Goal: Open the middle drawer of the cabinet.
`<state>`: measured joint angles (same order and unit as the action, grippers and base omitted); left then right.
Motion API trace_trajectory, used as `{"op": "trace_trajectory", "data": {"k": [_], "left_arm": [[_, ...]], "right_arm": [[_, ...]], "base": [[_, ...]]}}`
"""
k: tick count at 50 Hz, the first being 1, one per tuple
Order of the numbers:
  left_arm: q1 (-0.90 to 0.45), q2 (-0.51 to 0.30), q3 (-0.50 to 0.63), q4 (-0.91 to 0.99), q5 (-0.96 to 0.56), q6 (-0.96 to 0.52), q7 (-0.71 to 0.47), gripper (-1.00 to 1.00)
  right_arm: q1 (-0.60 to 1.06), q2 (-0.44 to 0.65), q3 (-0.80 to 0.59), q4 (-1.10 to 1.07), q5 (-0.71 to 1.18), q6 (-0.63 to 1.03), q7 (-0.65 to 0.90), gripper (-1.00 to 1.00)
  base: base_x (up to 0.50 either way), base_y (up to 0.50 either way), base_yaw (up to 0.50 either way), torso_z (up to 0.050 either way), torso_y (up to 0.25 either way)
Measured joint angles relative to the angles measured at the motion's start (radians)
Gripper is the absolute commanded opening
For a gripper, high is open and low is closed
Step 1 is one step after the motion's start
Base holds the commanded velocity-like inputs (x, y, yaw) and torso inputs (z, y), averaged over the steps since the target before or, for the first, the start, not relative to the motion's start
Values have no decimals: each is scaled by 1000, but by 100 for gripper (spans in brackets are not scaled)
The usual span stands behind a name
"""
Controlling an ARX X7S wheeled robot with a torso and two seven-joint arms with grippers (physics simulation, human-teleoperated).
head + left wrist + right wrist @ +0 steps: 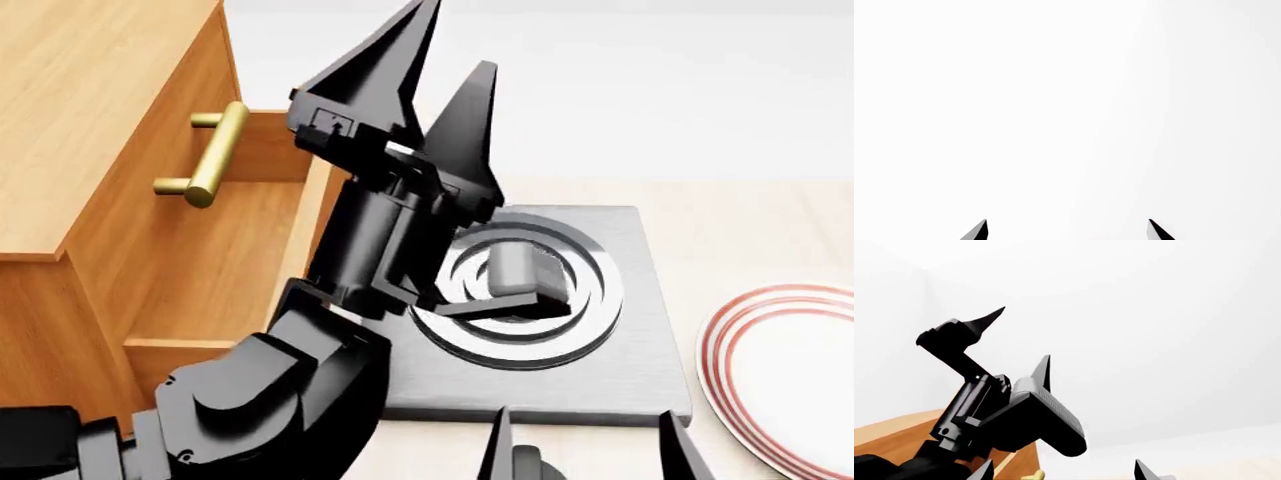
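Drawer point(227, 265) of orange-brown wood, taken here to be the middle drawer, at nine o'clock in the head view, standing proud of the cabinet point(80, 120) with its open box visible from above and a second front edge point(180, 352) showing below it. The brass bar handle point(214, 155) of the closed drawer above, a smooth cylinder on two posts, lies at about ten o'clock, free of any contact; the open drawer's own handle is on its right-hand front, hidden behind the left arm. The drawer appears already drawn out some way; how far it still has to travel cannot be judged. The box should behave as a stiff, fairly heavy sliding body that moves only along its runners; its own bar is likely to be slippery, so the sound hold is across the bar midway between the posts, pulled straight outward.

Left gripper point(434, 75), at twelve o'clock, points upward and away from the handle, its two dark tapered fingers spread apart and holding nothing; the left wrist view shows only the two tips point(981, 231) against blank white. Right gripper point(587, 445), at six o'clock, shows two separated tips, likewise empty.

Beyond the arm, at the centre, a grey square slab point(627, 330) bears concentric rings. A white plate point(787, 370) with red rim lines sits at four o'clock.
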<state>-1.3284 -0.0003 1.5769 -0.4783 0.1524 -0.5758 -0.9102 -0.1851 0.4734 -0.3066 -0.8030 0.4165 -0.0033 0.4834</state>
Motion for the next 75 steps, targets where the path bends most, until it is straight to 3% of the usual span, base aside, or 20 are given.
{"op": "trace_trajectory", "data": {"k": [13, 33, 48, 56, 65, 75], "left_arm": [[-55, 0, -4, 38, -82, 33, -8, 100], [-190, 0, -13, 53, -200, 79, 238, 100], [-298, -53, -201, 103, -496, 61, 414, 100], [-372, -85, -348, 103, -706, -30, 532, 100], [-445, -68, -465, -54, -913, -181, 686, 100], [-510, -30, -460, -261, -1037, -261, 863, 100]], "right_arm": [[3, 2, -8, -1, -1, 3, 2, 100], [10, 4, -19, 5, -6, 6, 4, 100], [10, 5, -29, 6, -18, 4, 5, 100], [10, 7, -32, 10, -19, 0, 5, 100], [9, 9, -31, 13, -17, -3, 6, 100], [11, 11, -30, 18, -14, -5, 8, 100]], "base": [[0, 0, 0, 0, 0], [0, 0, 0, 0, 0], [0, 0, 0, 0, 0], [0, 0, 0, 0, 0], [0, 0, 0, 0, 0], [0, 0, 0, 0, 0]]}}
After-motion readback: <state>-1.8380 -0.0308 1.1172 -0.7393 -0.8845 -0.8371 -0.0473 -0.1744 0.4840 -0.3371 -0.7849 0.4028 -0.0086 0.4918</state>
